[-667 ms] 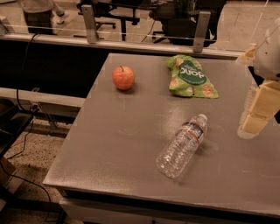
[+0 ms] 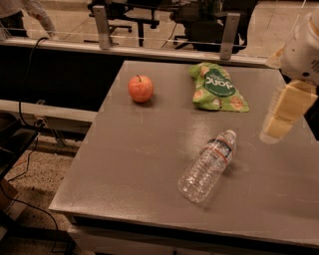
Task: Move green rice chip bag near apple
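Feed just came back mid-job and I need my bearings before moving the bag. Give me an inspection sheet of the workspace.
Surface: grey table, flat, lightly scuffed.
Job's things: bag lying flat at the far side; apple to its left, apart from it.
Clutter: water bottle on its side nearer the front, cap toward the far side.
Gripper: gripper hovering over the table's right side, in front of the bag, touching nothing.
Cables: black cable hanging at left; more on the floor.
Surroundings: office chairs behind a rail.
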